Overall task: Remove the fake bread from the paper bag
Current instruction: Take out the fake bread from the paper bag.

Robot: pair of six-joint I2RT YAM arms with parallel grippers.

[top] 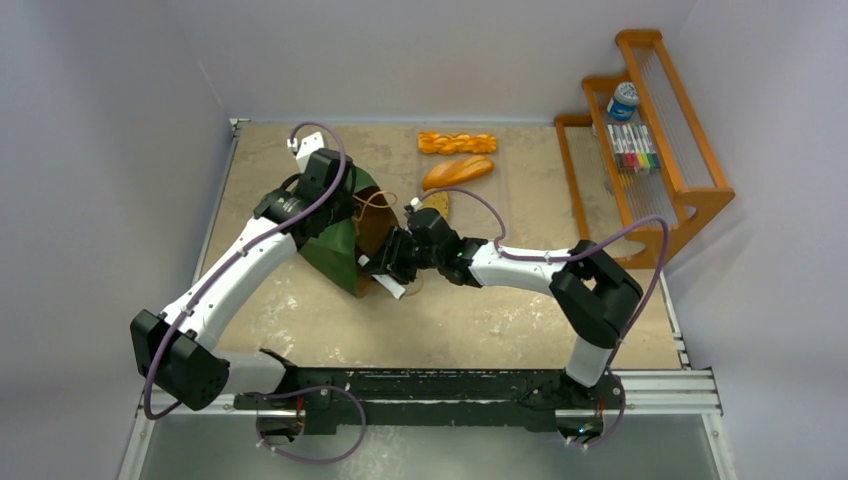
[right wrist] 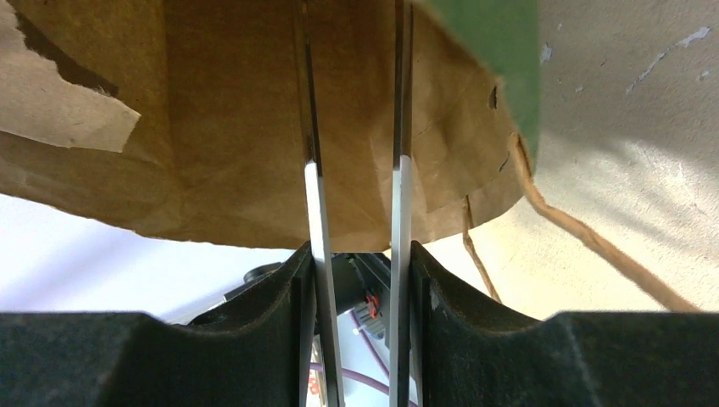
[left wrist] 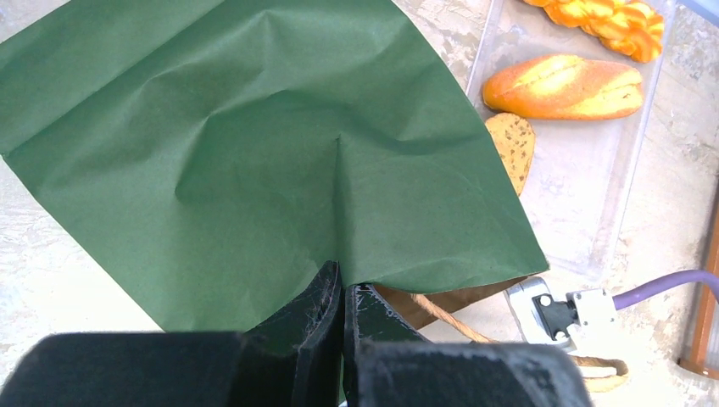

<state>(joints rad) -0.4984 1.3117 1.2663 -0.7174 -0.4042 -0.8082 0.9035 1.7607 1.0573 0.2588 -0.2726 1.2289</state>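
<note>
The dark green paper bag (top: pixel 340 245) lies on its side, its brown mouth facing right. My left gripper (top: pixel 343 203) is shut on the bag's upper edge (left wrist: pixel 342 292); the green paper (left wrist: pixel 254 153) fills the left wrist view. My right gripper (top: pixel 388 262) holds long metal tongs (right wrist: pixel 400 195), whose two blades reach into the bag's brown inside (right wrist: pixel 229 127). No bread shows inside the bag. A braided stick (top: pixel 457 142), an oblong loaf (top: pixel 458 171) and a round brown slice (top: pixel 435 203) lie outside, beyond the bag's mouth; they also show in the left wrist view, the loaf (left wrist: pixel 562 86) in the middle.
The three bread pieces lie on a clear plastic tray (left wrist: pixel 593 203). The bag's brown cord handles (right wrist: pixel 593 242) trail on the table. A wooden rack (top: pixel 650 150) with markers and a blue-capped can stands at the right edge. Walls close the table at the back and left.
</note>
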